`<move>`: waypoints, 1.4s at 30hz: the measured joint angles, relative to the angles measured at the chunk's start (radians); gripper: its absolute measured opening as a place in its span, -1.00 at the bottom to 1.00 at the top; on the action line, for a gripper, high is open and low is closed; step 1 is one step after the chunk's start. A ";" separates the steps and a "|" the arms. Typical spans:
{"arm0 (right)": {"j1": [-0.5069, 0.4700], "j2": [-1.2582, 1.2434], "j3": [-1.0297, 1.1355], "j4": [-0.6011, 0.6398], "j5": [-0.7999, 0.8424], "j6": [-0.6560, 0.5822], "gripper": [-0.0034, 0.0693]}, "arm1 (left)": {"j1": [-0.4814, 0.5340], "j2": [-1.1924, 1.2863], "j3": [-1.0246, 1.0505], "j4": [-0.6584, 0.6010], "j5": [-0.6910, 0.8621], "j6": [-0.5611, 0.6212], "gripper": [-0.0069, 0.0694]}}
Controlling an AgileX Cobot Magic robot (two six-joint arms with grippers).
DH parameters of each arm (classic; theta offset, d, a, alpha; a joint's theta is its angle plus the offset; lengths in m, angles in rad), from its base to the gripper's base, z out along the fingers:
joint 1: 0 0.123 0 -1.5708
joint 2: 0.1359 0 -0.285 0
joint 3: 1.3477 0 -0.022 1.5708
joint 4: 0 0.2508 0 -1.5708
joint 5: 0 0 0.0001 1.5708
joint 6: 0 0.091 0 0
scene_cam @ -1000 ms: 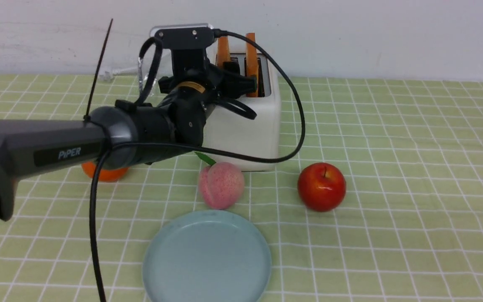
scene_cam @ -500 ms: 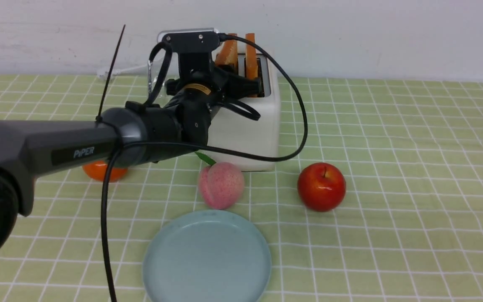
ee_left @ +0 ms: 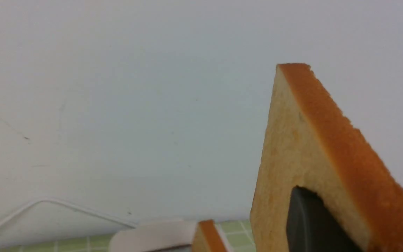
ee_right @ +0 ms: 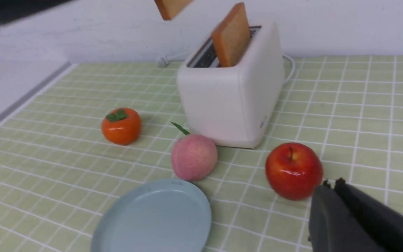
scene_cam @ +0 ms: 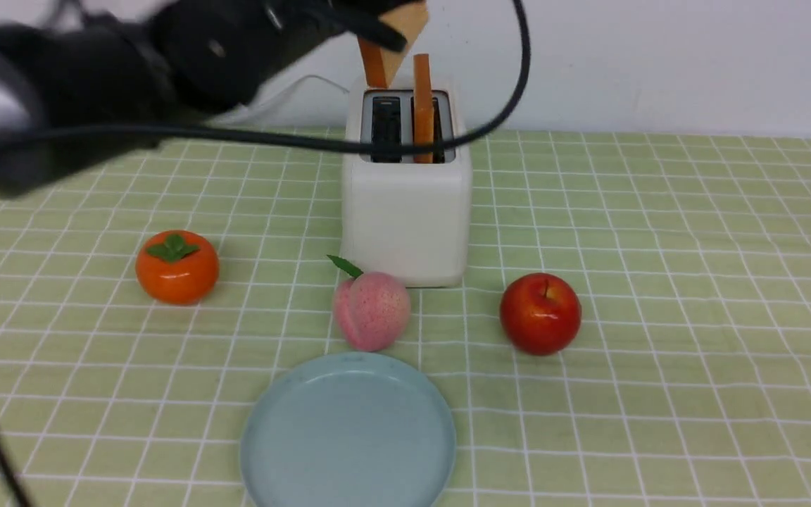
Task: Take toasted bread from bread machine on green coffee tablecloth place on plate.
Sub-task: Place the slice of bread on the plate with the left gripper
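My left gripper (scene_cam: 381, 29) is raised above the white bread machine (scene_cam: 405, 204) and is shut on one slice of toasted bread (scene_cam: 400, 27), which hangs tilted and clear of the left slot. In the left wrist view a dark finger (ee_left: 310, 224) presses on that slice (ee_left: 292, 157). The second slice (scene_cam: 422, 98) stands upright in the right slot. The pale blue plate (scene_cam: 348, 431) lies empty at the front on the green tablecloth (scene_cam: 659, 246). My right gripper (ee_right: 331, 182) is shut and empty, raised well above the table, and does not show in the front view.
A pink peach (scene_cam: 370, 310) lies between the bread machine and the plate. A red apple (scene_cam: 540, 313) sits to its right, an orange persimmon (scene_cam: 177, 267) to the left. The arm's black cable (scene_cam: 405, 146) crosses in front of the slots. A white wall stands behind.
My left arm has risen sharply and drawn the left slice up out of its slot. The arm no longer covers the persimmon and the bread machine's front.
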 joint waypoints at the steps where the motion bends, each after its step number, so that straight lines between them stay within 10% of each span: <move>1: 0.000 0.000 -0.020 0.003 0.027 0.000 -0.86 | 0.000 -0.076 0.000 0.003 0.150 0.000 -0.55; 13: 0.000 0.000 -0.062 -0.002 0.293 0.000 -0.86 | 0.000 -0.475 0.355 0.014 0.743 -0.039 -0.55; 27: 0.000 -0.070 0.010 -0.110 0.379 0.032 -0.91 | 0.000 -0.174 0.620 -0.153 0.445 -0.072 -0.55; 42: 0.000 -0.094 0.080 -0.119 0.362 0.128 -0.91 | 0.000 -0.095 0.553 -0.303 0.546 -0.065 -0.55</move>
